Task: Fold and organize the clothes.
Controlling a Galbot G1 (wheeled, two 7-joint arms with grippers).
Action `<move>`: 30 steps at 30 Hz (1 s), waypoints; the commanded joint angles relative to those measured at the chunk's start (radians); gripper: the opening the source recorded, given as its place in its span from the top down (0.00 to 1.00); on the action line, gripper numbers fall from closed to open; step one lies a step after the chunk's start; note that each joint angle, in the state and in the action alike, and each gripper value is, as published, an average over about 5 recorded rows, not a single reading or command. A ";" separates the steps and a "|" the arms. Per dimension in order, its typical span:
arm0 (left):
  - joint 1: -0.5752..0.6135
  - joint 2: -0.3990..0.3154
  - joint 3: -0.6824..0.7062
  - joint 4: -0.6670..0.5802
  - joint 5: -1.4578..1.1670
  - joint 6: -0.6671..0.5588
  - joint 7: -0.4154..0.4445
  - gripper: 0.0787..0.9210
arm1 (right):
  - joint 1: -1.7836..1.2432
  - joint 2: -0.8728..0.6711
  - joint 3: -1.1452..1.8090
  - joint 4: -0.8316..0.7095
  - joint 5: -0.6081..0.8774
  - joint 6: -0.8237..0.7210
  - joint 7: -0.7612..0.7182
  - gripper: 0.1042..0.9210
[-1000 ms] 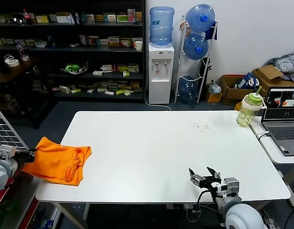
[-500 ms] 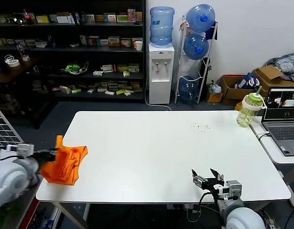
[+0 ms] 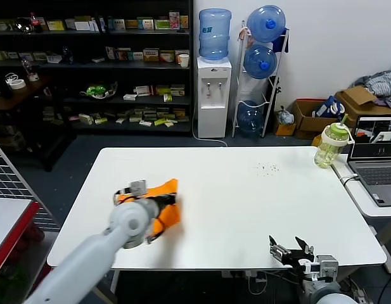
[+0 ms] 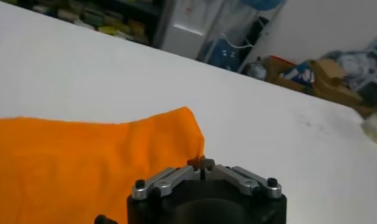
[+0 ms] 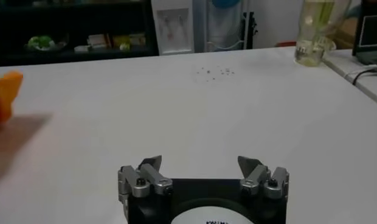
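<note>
So far, the left gripper [image 4: 202,163] is clenched on an edge of the orange T-shirt [image 4: 85,158], holding the cloth bunched over the white table [image 3: 246,196] on its left half. No neat fold shows yet; the shirt looks crumpled, not flattened, so spreading, folding and placing all seem left to do. The right gripper [image 5: 202,165] waits with fingers spread and nothing between them at the table's near right edge, well apart from the shirt.

place: likely stockroom/office | cues: stocked shelves [image 3: 87,69]; water dispenser [image 3: 213,95]; cardboard boxes [image 3: 312,117]
</note>
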 commanded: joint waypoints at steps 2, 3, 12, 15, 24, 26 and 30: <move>-0.222 -0.469 0.228 0.301 0.090 0.002 -0.095 0.99 | -0.058 0.014 0.055 0.010 -0.006 0.002 -0.002 0.12; -0.221 -0.475 0.232 0.306 0.094 0.002 -0.095 0.99 | -0.057 0.012 0.055 0.008 -0.005 0.003 -0.002 0.12; -0.198 -0.521 0.270 0.324 0.117 0.000 -0.102 0.99 | -0.043 -0.002 0.055 -0.003 0.009 0.005 -0.003 0.12; -0.192 -0.532 0.266 0.348 0.140 -0.002 -0.091 0.99 | -0.041 -0.004 0.057 -0.003 0.008 0.015 -0.012 0.12; -0.141 -0.503 0.154 0.318 0.240 -0.032 0.036 0.92 | -0.016 -0.023 0.075 -0.019 -0.069 0.205 -0.199 0.12; -0.105 -0.469 0.110 0.265 0.272 -0.057 0.092 0.86 | 0.001 -0.031 0.088 -0.031 -0.081 0.245 -0.242 0.12; 0.039 -0.338 -0.017 0.088 0.430 -0.167 0.284 0.71 | 0.017 -0.033 0.126 -0.073 -0.131 0.369 -0.341 0.12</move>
